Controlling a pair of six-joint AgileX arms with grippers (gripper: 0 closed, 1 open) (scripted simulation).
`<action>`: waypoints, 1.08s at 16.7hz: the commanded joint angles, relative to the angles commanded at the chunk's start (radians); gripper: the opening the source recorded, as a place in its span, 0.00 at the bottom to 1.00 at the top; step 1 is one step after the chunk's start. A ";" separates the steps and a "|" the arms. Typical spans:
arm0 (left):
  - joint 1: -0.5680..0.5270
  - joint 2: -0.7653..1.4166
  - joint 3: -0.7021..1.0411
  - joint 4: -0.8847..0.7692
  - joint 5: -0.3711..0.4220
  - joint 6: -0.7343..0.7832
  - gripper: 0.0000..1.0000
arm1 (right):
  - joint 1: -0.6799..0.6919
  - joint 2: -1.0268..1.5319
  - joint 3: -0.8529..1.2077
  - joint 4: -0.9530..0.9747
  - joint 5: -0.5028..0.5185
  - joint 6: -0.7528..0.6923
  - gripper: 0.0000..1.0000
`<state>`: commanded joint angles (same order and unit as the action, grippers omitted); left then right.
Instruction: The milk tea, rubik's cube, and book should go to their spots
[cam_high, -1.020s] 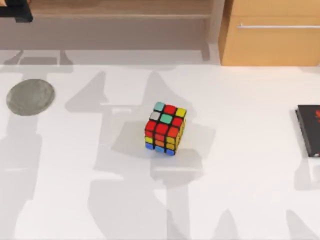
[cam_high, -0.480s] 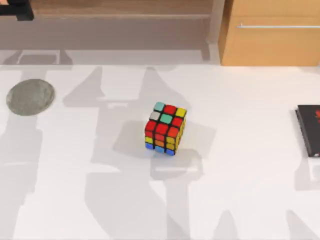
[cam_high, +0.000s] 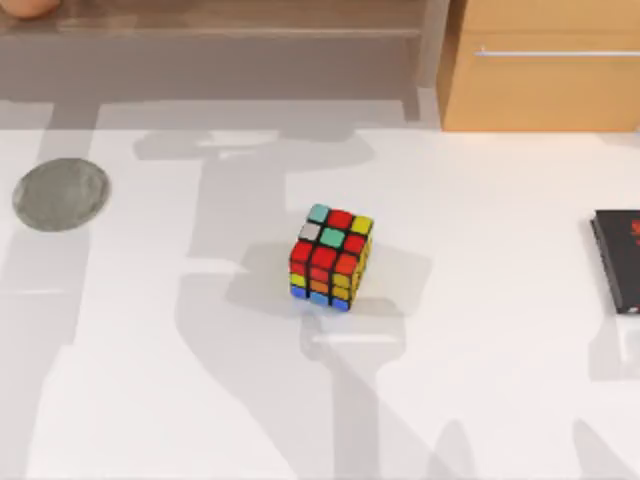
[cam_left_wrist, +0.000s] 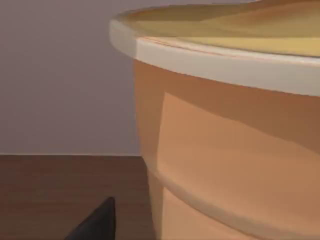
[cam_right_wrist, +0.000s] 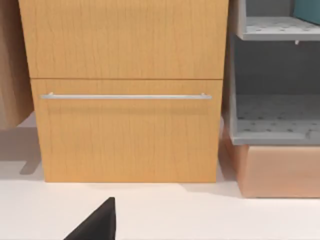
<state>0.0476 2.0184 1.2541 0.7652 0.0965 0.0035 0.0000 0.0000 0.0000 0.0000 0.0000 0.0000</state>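
— At the middle of the top view, the rubik's cube (cam_high: 330, 255) sits on the white table (cam_high: 500, 400), turned a little askew to the table's edges. A grey round mat (cam_high: 60, 194) lies at the left edge and a thin black book (cam_high: 618, 262) at the right edge, both well apart from the cube.

— And the milk tea?

— A sliver of orange-tan in the upper left corner, on the wooden shelf (cam_high: 250, 15), looks like the milk tea (cam_high: 28, 6). A drawer cabinet (cam_high: 540, 70) fills the upper right.

— What does the left wrist view give?

— The cup is very close, its creamy top and tapered side looming over a brown wooden surface. One dark tip of the left gripper (cam_left_wrist: 95, 225) pokes in just beside the cup. Whether that claw is spread, pressed together or pinching the cup cannot be told.

— So the cup seems to be at its place?

— Likely, judging by the shelf under it. That would make the cube next, and it lies far down the table from the left gripper, toward the centre.

— And the right wrist view?

— It faces the drawer cabinet, with a grey rack (cam_right_wrist: 260, 130) beside it. A teal corner shows high in the rack. A dark tip of the right gripper (cam_right_wrist: 95, 225) hangs over bare table, and its state cannot be told either. With the cube midway between the two sides, neither arm looks clearly nearer.
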 joint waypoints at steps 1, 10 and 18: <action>-0.002 0.020 0.032 -0.011 -0.001 0.000 1.00 | 0.000 0.000 0.000 0.000 0.000 0.000 1.00; -0.003 0.045 0.068 -0.023 -0.003 0.000 0.77 | 0.000 0.000 0.000 0.000 0.000 0.000 1.00; -0.003 0.045 0.068 -0.023 -0.003 0.000 0.17 | 0.000 0.000 0.000 0.000 0.000 0.000 1.00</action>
<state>0.0441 2.0636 1.3224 0.7418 0.0938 0.0032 0.0000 0.0000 0.0000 0.0000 0.0000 0.0000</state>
